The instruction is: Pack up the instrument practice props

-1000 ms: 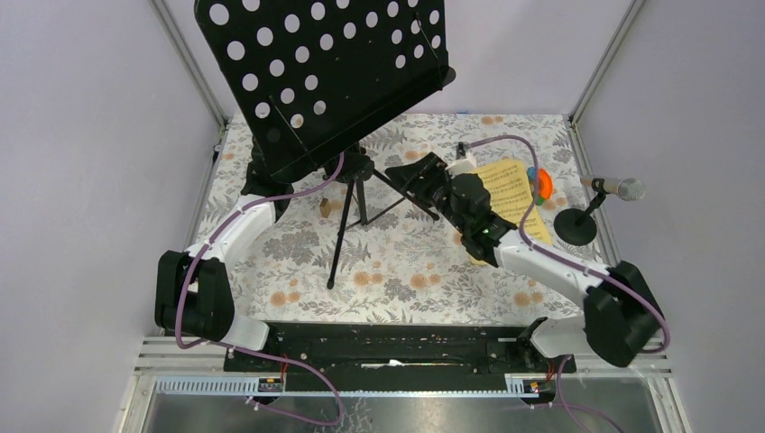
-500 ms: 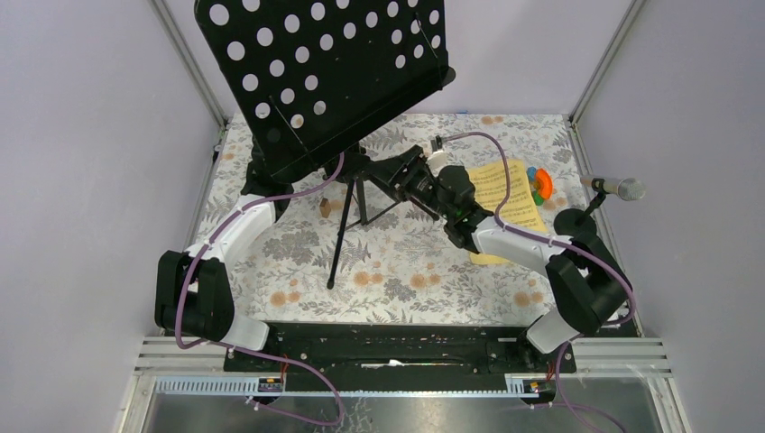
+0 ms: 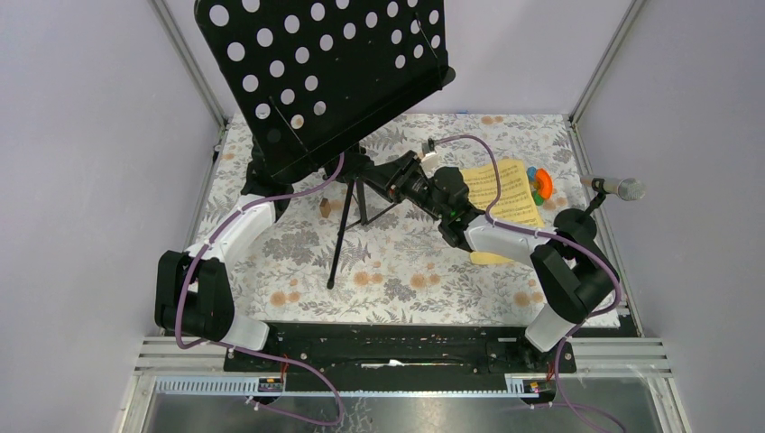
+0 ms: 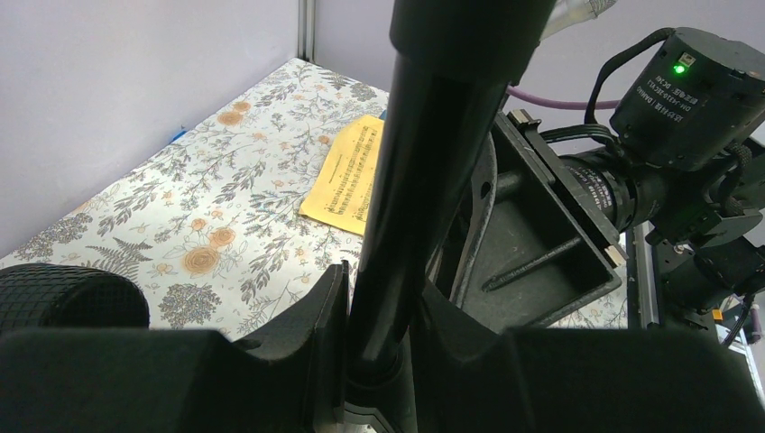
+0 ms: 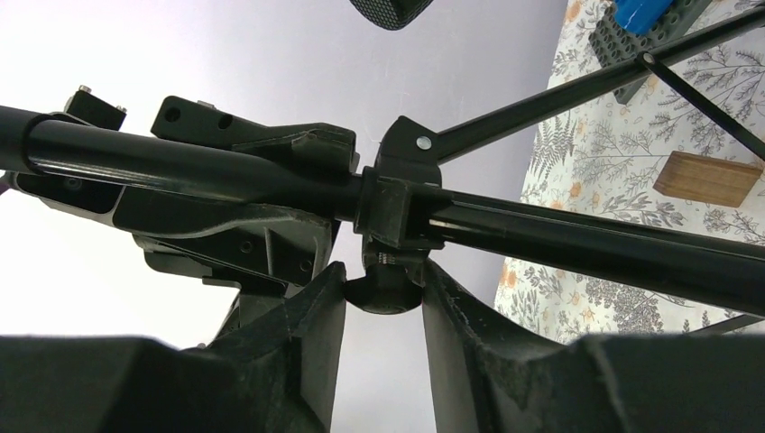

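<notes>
Clamping the music stand [image 3: 316, 72] by its pole [image 4: 428, 171], the left gripper [image 4: 379, 311] is narrow. The right gripper [image 5: 383, 275], half closed, pinches the collar knob [image 5: 390, 296].

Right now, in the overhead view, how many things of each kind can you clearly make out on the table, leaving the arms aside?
Black perforated music rack: 1
Yellow sheet music (pages not separable): 1
Silver microphone: 1
Orange-green-blue toy: 1
Small wooden block: 1
Total: 5
</notes>
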